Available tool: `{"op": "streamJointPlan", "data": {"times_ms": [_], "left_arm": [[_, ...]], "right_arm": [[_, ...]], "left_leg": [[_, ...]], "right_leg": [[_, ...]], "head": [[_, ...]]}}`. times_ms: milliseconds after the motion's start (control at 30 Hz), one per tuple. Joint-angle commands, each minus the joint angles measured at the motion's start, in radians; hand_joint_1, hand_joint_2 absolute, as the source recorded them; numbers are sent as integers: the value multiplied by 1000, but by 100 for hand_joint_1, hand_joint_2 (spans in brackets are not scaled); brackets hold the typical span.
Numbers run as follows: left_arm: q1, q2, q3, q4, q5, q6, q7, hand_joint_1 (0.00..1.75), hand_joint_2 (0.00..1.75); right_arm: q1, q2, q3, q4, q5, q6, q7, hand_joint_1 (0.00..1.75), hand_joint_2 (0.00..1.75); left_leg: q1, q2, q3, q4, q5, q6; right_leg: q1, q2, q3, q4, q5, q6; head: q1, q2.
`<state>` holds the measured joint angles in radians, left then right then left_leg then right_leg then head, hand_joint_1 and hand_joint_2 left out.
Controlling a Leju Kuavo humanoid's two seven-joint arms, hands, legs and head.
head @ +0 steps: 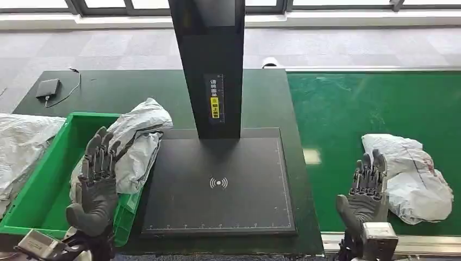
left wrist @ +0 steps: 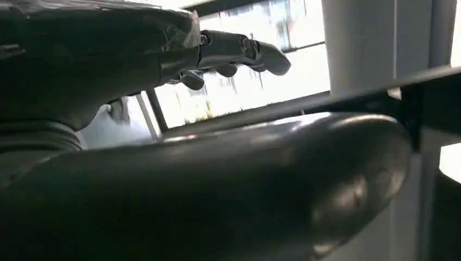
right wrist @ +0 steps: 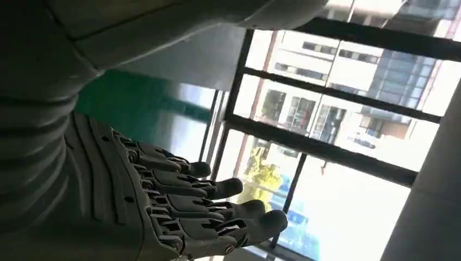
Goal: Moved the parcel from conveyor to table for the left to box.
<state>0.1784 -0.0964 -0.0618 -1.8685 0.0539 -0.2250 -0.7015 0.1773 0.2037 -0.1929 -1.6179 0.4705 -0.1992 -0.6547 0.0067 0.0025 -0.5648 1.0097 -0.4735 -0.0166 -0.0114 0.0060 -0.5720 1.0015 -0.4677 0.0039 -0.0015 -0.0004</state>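
So the parcel [head: 409, 176] was lying on the green conveyor [head: 348, 114], just to the right of the right hand [head: 368, 187], long axis running away from the robot. That hand was open, holding nothing, clearly the nearer one. Left hand [head: 98, 179] was open too, over by the bin [head: 38, 201].

Bright daylight; wrist views perhaps backlit.

Both arms are raised low in front; the left hand [head: 98, 176] and right hand [head: 368, 187] are empty, fingers extended upward.
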Motion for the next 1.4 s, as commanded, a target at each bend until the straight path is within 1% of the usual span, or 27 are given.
{"op": "streamJointPlan", "data": {"times_ms": [33,100,133,167,233,433,467,533,567,600,633,700,767,800,933,1000,1267,1400], "left_arm": [[131,-159,67,-125,1,-161,3,0,0],[150,-159,78,-118,7,-180,3,0,0],[157,-172,98,-120,-3,-176,3,0,0],[164,-172,102,-119,-12,-170,3,0,0],[164,-172,102,-119,-12,-170,3,0,0],[164,-172,102,-119,-12,-170,3,0,0],[169,-178,112,-111,-15,-143,3,0,0],[173,-179,112,-108,-11,-137,3,0,0],[189,-171,105,-86,-17,-121,3,0,0],[195,-167,101,-90,-80,-42,3,0,0],[180,-155,99,-50,-23,-52,3,0,0],[140,-152,112,-3,-25,-66,3,0,0],[120,-155,116,22,-26,-59,3,0,0],[102,-150,117,45,-22,-55,3,0,0],[99,-150,119,48,-22,-48,3,0,0],[99,-150,119,48,-22,-48,3,0,0],[99,-150,119,48,-22,-48,3,0,0],[65,-148,129,78,-19,-32,3,0,0]], "right_arm": [[-45,-96,-254,272,248,-151,102,0,175],[-53,-117,-291,314,287,-151,122,0,175],[-69,-114,-325,338,314,-150,119,0,175],[-78,-121,-344,360,350,-147,150,0,175],[-78,-121,-344,360,350,-147,150,0,175],[-78,-121,-344,360,350,-147,150,0,175],[-96,-133,-360,388,400,-157,190,0,175],[-100,-137,-366,395,408,-158,193,0,175],[-108,-159,-400,432,430,-157,200,0,175],[-102,-186,-439,466,516,-185,252,0,175],[-102,-214,-494,502,576,-190,266,0,175],[-126,-273,-545,581,630,-193,269,0,175],[-145,-312,-563,622,651,-188,265,0,175],[-166,-349,-572,670,669,-188,279,0,175],[-173,-357,-576,682,670,-189,278,0,175],[-173,-357,-576,682,670,-189,278,0,175],[-173,-357,-576,682,670,-189,278,0,175],[-246,-429,-563,814,682,-210,302,0,175]], "left_leg": [[0,-1,3,-2,0,1],[0,-1,4,-4,0,2],[0,-1,3,-2,-1,1],[0,-1,4,-3,-1,3],[0,-2,3,-3,-1,3],[0,-1,3,-2,-1,3],[0,-1,2,-1,-2,3],[0,-1,3,-3,-1,3],[-1,-1,2,-2,-1,3],[0,-1,3,-3,-1,3],[-1,-3,3,-2,-1,4],[0,-7,4,-5,0,4],[-1,-7,3,-3,0,4],[-2,-7,3,-3,0,6],[-3,-4,4,-4,0,6],[-3,-6,3,-4,0,6],[-3,-4,3,-2,-2,6],[-3,-3,2,-1,-2,6]], "right_leg": [[0,-1,5,-4,0,1],[0,-1,7,-6,1,1],[-1,-1,4,-3,0,0],[-2,-1,5,-4,1,1],[-2,-3,5,-4,0,1],[-2,-2,4,-3,0,1],[-2,-2,4,-2,0,1],[-2,-2,5,-5,1,1],[-3,-2,4,-3,0,1],[-2,-2,5,-4,0,1],[-3,-3,5,-3,-1,2],[-2,-8,8,-7,0,2],[-4,-7,6,-4,-1,2],[-4,-8,7,-5,0,3],[-5,-5,7,-6,1,3],[-6,-6,7,-6,1,4],[-6,-4,5,-4,0,4],[-6,-3,4,-3,0,4]], "head": [[0,0],[0,0],[0,0],[0,0],[0,0],[0,0],[0,0],[0,0],[0,0],[0,0],[0,0],[0,0],[0,0],[0,0],[0,0],[0,0],[0,0],[0,0]]}}
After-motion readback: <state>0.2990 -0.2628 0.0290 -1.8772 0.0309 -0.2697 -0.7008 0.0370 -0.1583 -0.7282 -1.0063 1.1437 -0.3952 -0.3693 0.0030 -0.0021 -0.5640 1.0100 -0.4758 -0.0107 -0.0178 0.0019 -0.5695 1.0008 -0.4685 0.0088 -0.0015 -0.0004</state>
